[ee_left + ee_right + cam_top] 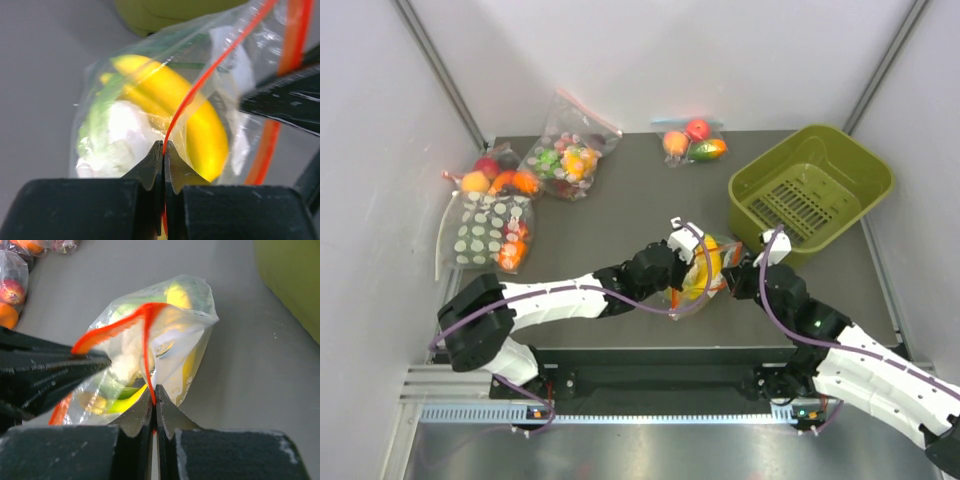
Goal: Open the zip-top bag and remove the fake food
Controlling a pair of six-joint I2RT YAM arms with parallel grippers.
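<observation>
Zip strip (146, 340) parted at mouth: left fingers (149, 167) and right fingers (136, 416) each clamped on one lip of zip-top bag (192, 335); pull apart evenly, no twisting.

Texts, labels, brands, numbers, signs: we can read none in any of the three views. Any print on the zip-top bag (192, 325) is too blurred for us to make out.
</observation>
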